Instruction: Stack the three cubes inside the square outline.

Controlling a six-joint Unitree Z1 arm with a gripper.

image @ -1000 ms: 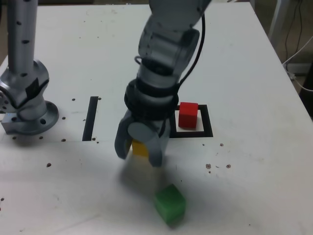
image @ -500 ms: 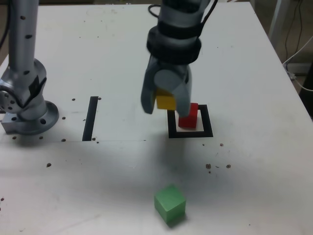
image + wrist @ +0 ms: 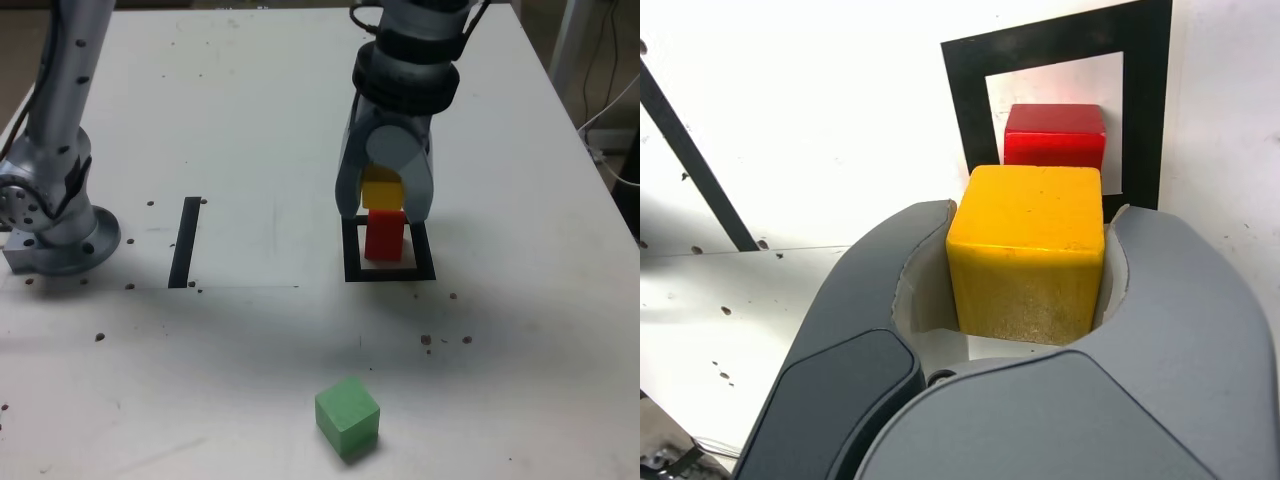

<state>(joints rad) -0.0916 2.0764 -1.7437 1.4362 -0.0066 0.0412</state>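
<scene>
While red cube [image 3: 385, 233] sits in outline [image 3: 350, 268], gripper [image 3: 383, 190] pinches yellow cube [image 3: 381, 194] above; green cube [image 3: 348, 417] remains.

Bright even overhead light, soft shadows, slight blur in ext. view.

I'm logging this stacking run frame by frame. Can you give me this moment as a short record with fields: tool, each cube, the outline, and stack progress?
tool: the tool is shut on the yellow cube
yellow cube: held directly above the red cube; whether they touch is unclear
red cube: resting inside the square outline
green cube: loose on the table, nearer the camera than the outline
square outline: holds only the red cube
stack progress: one cube placed, second being brought over it
</scene>
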